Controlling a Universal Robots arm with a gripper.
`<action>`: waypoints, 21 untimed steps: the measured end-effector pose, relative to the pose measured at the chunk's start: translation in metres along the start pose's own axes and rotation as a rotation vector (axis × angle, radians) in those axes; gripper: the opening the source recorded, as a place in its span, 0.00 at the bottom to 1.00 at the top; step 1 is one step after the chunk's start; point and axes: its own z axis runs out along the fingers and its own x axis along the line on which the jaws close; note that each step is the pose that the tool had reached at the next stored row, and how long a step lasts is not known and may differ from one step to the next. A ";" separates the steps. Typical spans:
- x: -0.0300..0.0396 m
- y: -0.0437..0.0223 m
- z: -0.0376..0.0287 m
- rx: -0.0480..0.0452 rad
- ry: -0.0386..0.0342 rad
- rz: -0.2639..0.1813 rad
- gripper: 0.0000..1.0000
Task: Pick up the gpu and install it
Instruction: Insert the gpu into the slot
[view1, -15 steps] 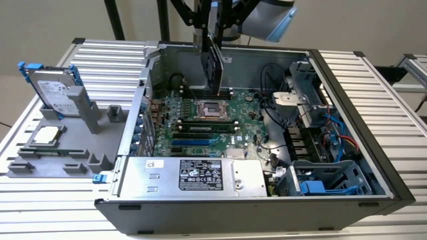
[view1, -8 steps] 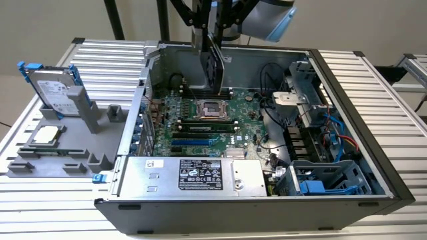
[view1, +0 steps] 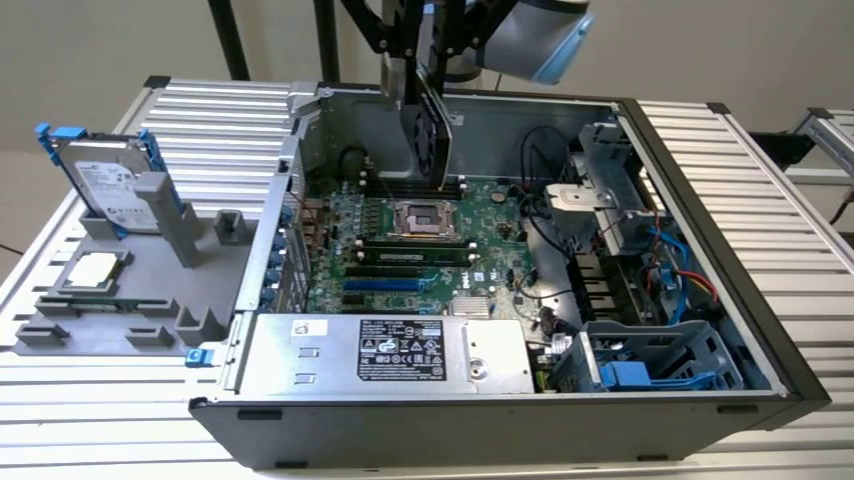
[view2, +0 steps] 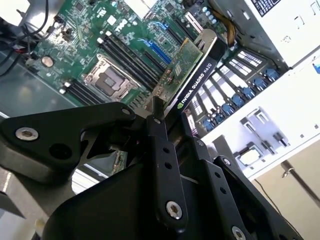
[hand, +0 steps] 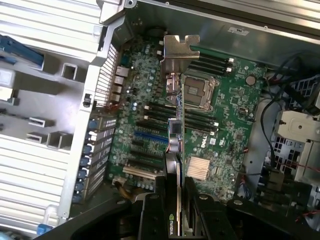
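In the exterior view the case stands on the counter. At its 9 o'clock a holder carries the hard drive, with the processor chip at 6 o'clock of it. Inside the case, the gpu hangs over the motherboard, with the power supply at 6 o'clock.

Up top in the exterior view, the arm runs off the picture's edge, and the gpu loses its upper end among the black links. The card screens a strip of the motherboard behind it. In the first wrist view the card's near end vanishes between the fingers of the gripper, themselves cut by the frame. The hard drive has one lower corner tucked behind a grey post.
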 end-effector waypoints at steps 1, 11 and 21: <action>0.0000 0.0000 0.0000 0.0000 0.0001 -0.004 0.00; 0.0000 0.0000 0.0000 0.0004 0.0009 -0.066 0.00; 0.0000 0.0000 0.0000 0.0010 0.0021 -0.156 0.00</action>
